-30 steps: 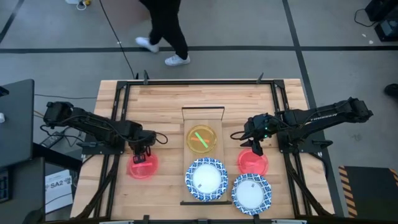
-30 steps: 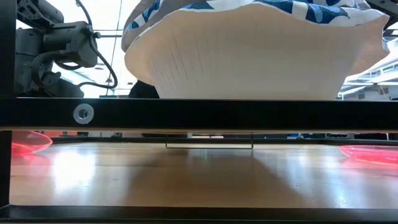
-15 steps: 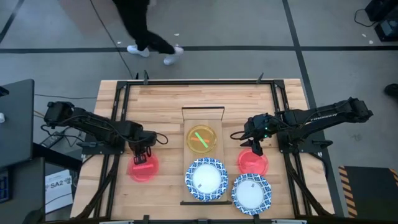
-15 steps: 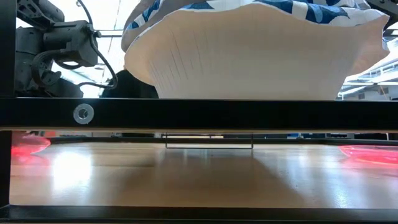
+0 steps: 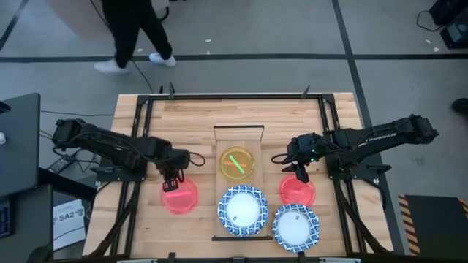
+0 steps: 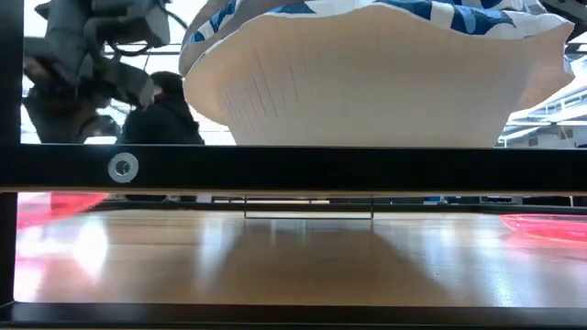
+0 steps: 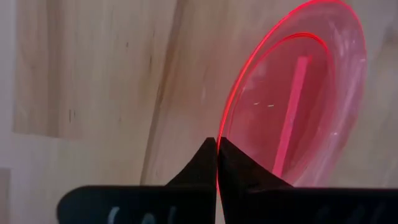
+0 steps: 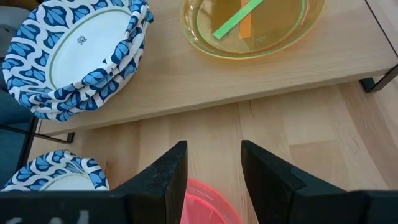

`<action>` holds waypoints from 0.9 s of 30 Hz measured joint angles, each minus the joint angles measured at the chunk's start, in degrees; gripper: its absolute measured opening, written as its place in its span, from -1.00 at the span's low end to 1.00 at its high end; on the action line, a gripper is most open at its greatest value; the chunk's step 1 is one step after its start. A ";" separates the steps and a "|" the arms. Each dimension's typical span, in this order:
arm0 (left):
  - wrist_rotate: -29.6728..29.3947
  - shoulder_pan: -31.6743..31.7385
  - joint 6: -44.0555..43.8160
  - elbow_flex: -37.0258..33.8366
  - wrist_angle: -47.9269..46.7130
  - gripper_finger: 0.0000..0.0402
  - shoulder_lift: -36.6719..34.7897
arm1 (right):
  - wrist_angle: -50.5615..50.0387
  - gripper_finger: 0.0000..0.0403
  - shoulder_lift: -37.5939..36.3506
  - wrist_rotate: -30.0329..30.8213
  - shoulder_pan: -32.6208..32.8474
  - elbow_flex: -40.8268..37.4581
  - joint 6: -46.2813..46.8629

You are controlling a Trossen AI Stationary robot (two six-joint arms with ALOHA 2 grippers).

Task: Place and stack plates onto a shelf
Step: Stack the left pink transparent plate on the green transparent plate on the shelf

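- Left gripper (image 5: 173, 180) clamped tight on the far rim of a red-pink plate (image 5: 179, 196); in the left wrist view the two fingers (image 7: 208, 163) meet edge-on over the thin rim of the red-pink plate (image 7: 292, 99), a pinch suited to a shallow dish with no other handhold.
- Plate held by one edge, on the bench (image 5: 183, 117) left of the shelf (image 5: 238, 183) and apart from it; lifted or dragging, cannot tell from above.
- Right gripper (image 5: 301, 174) poised over the far rim of a second red-pink plate (image 5: 297, 191), jaws partly apart and nothing between them; in the right wrist view the fingers (image 8: 168, 174) straddle the rim of that plate (image 8: 208, 199) without closing, likely lined up for the same edge pinch.
- On the shelf: a yellow plate holding a green stick and an orange one (image 5: 237, 163) at the far end, a blue-rimmed white stack (image 5: 242, 209) at the near end, leaving little bare board between.
- Another blue-rimmed plate (image 5: 295, 227) off the shelf, just right of it, near the front edge.
- Judgement: carry stage for the left plate, with the likely drop spot on top of one of the existing stacks; risk of the rim slipping from so narrow a grip.
- A person's legs (image 5: 131, 33) on the floor beyond the bench, well clear of both arms.
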 joint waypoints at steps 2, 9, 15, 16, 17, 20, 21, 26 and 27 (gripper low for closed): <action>-0.01 0.00 0.91 1.86 -1.33 -0.99 -0.01 | 0.04 -0.22 0.00 0.00 0.00 0.00 0.00; 1.49 0.07 2.15 8.65 -3.29 -0.98 -0.09 | 0.36 -0.22 0.00 0.00 0.00 0.00 0.00; 1.95 0.09 2.14 14.49 -3.44 -0.98 -0.11 | 0.35 -0.22 0.00 0.00 0.00 0.00 -0.02; 2.01 0.09 2.15 15.50 -3.37 -0.98 -0.11 | 0.35 -0.22 0.00 0.00 0.00 0.00 -0.02; 2.17 0.09 2.13 16.42 -3.27 -0.98 -0.13 | 0.35 -0.22 0.00 0.00 0.00 0.00 -0.02; 2.21 0.09 1.66 18.85 -3.27 -0.97 -0.13 | 0.35 -0.22 0.00 -0.01 0.00 0.00 -0.04; 2.21 0.09 0.88 19.56 -2.95 -0.97 -0.13 | 0.35 -0.22 0.00 -0.01 0.01 0.00 -0.08; 2.22 0.09 -2.31 21.07 0.43 -0.97 -0.15 | 0.35 -0.22 0.00 -0.02 0.00 0.00 -0.46; 2.23 0.09 -2.93 21.09 1.46 -0.97 -0.15 | 0.35 -0.22 0.00 -0.02 0.00 0.00 -0.46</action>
